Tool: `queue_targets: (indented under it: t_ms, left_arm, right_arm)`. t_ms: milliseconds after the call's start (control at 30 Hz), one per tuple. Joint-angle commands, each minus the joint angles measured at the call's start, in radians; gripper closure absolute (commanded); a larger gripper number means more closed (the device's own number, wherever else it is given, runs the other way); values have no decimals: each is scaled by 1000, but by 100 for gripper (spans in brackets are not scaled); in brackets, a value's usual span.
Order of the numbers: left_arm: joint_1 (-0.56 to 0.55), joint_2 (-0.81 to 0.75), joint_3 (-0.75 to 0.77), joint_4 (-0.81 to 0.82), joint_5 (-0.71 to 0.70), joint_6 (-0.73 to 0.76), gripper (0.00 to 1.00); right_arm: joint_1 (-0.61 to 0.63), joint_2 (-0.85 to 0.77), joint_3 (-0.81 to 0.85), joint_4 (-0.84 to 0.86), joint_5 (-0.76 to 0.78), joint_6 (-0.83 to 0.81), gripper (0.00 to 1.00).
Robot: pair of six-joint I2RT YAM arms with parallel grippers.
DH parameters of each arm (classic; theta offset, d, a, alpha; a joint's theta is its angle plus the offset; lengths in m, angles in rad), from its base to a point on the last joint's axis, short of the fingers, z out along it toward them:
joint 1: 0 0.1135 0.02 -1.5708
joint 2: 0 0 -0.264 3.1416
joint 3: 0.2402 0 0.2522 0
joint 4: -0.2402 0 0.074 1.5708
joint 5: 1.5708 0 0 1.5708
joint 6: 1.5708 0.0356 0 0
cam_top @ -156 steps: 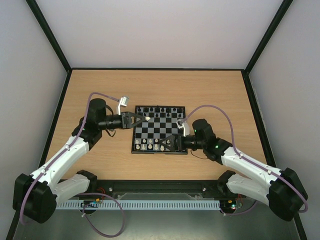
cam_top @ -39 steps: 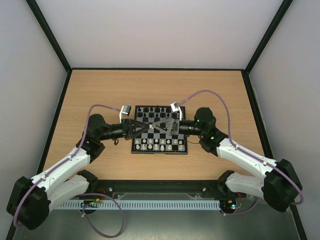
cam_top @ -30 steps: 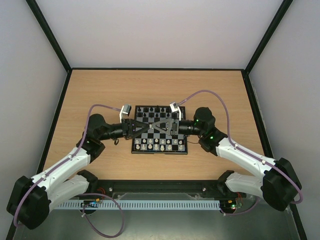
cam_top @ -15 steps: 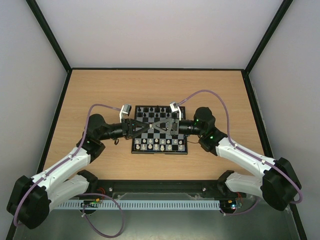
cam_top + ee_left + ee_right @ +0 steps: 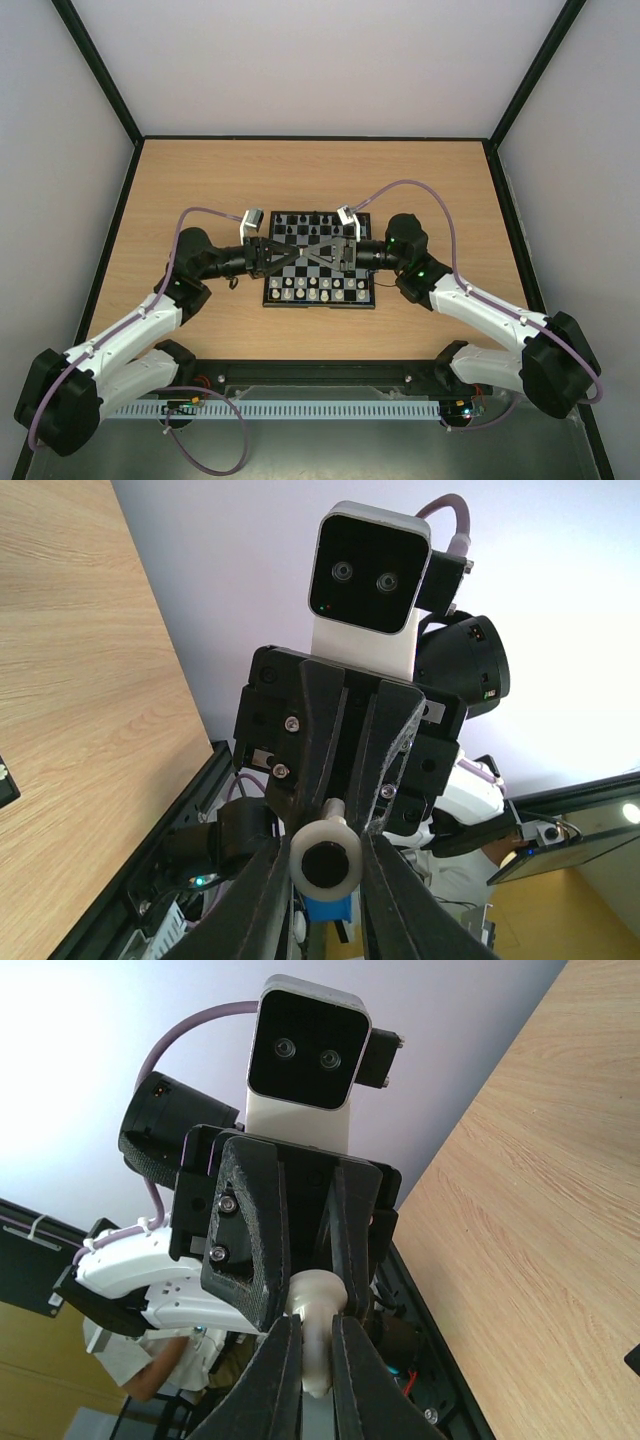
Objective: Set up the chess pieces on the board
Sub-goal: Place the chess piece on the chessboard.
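Cream piece (image 5: 323,858) aloft over the part-set board (image 5: 318,302).

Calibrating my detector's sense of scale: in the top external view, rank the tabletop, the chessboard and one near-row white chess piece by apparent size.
1. Tabletop
2. Chessboard
3. White chess piece, by far the smallest

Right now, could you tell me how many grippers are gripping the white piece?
2: the left gripper and the right gripper meet tip to tip above the board, both shut on the one white piece.

checked black-and-pale board (image 5: 320,303), cream chess piece (image 5: 315,1310), tan table (image 5: 200,170).
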Motion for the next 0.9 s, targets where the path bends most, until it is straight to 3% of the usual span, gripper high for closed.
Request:
queue_targets:
  t_ms: [0,67,233,367,533,700,867]
  left_arm:
    - [-2,10,-6,20,3,-2,85]
    - [-1,8,3,-6,0,16,78]
    - [-1,-15,38,-122,-16,91,41]
    - [15,-46,75,-256,-32,173,26]
    - [81,-111,129,-458,-52,296,15]
    - [127,-120,198,-666,-115,439,12]
    - [130,-98,225,-776,-209,537,6]
  right_arm:
    - [9,0,30,30,-35,-11,95]
    - [9,-5,31,16,-29,-17,96]
    - [9,-42,50,-77,1,-68,97]
    - [8,-81,80,-225,49,-136,97]
    - [8,-130,156,-516,161,-258,97]
    - [8,-164,251,-809,263,-333,96]
    - [8,-168,354,-1071,406,-372,95]
